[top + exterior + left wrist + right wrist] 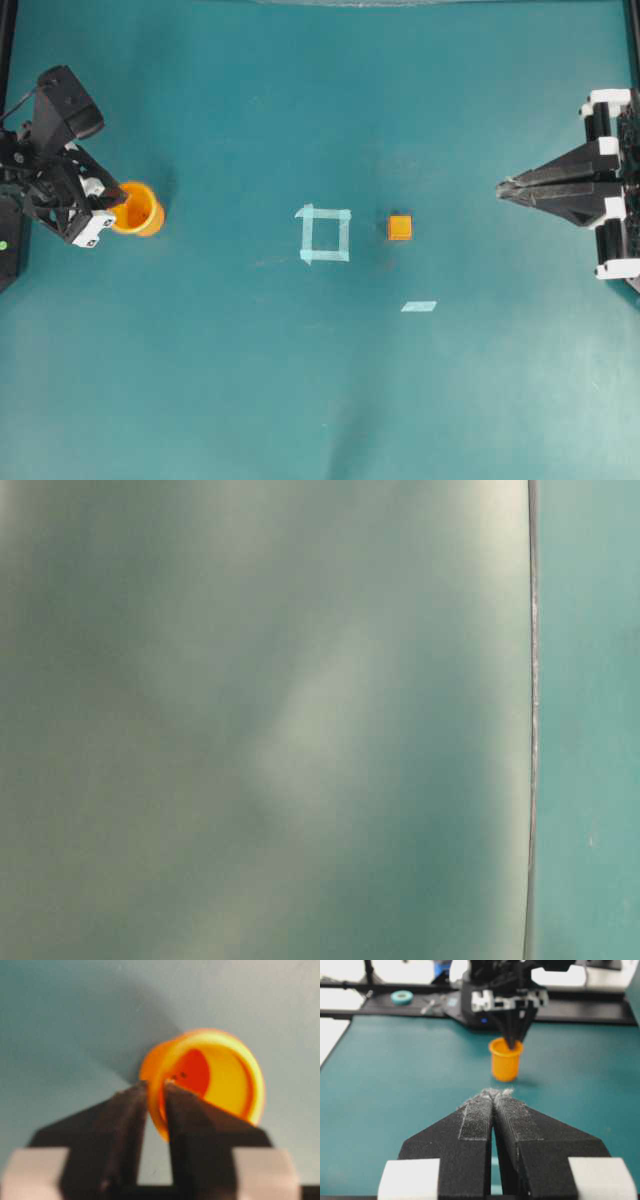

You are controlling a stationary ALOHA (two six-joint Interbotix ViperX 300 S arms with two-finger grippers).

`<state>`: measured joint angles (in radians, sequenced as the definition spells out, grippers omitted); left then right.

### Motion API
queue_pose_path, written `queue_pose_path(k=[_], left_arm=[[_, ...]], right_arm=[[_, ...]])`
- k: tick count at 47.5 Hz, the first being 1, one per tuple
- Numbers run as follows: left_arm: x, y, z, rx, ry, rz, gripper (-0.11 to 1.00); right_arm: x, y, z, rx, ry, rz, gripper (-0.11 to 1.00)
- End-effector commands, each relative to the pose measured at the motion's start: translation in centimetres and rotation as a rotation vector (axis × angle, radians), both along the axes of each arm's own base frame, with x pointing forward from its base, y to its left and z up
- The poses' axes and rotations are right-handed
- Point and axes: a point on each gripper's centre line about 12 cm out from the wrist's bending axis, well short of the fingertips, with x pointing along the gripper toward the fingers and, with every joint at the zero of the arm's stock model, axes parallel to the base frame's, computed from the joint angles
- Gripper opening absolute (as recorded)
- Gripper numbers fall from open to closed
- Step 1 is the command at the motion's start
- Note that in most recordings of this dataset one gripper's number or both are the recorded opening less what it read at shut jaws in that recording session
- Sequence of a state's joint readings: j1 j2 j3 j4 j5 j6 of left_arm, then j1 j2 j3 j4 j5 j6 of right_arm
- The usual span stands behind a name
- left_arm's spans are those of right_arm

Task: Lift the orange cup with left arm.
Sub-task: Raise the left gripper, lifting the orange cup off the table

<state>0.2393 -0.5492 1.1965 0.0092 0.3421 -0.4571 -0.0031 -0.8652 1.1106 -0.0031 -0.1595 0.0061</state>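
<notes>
The orange cup [140,210] sits at the left side of the teal mat, next to the left arm [55,150]. My left gripper [118,205] is shut on the cup's wall. In the left wrist view one finger [127,1110] presses the outside and the other sits inside the orange cup [225,1070], with the left gripper [156,1087] pinching the rim. From the right wrist view the orange cup [505,1062] looks upright, its base at or near the mat, with the left gripper [512,1042] reaching down into it. My right gripper [500,187] is shut and holds nothing; its tips [494,1094] meet.
A small orange cube [399,227] lies right of a pale tape square [325,234] at mid-table. A short tape strip [419,306] lies nearer the front. A tape roll [402,996] rests beyond the mat's far edge. The table-level view is only a blur.
</notes>
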Motion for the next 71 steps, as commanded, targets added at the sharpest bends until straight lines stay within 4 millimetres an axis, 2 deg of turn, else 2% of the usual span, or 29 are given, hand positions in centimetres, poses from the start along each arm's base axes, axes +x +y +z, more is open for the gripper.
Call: queue_pose_path(k=[1, 14, 30, 47, 71], left_arm=[[0.4, 0.0, 0.6, 0.009, -0.023, -0.007, 0.07], [1.0, 0.2, 1.4, 0.008, -0.042, 0.001, 0.06], [2.5, 0.3, 4.2, 0.0, -0.003, -0.011, 0.06], [3.1, 0.3, 5.9, 0.001, 0.027, -0.025, 0.06], [3.8, 0.5, 9.5, -0.002, 0.094, -0.035, 0.06]], right_arm=[[0.3, 0.0, 1.2, 0.003, -0.031, 0.001, 0.0], [0.3, 0.0, 1.2, 0.001, -0.031, 0.001, 0.0], [0.3, 0.0, 1.3, 0.003, -0.031, 0.0, 0.0], [0.3, 0.0, 1.3, 0.001, -0.032, 0.0, 0.0], [0.3, 0.0, 1.6, 0.0, -0.025, 0.0, 0.0]])
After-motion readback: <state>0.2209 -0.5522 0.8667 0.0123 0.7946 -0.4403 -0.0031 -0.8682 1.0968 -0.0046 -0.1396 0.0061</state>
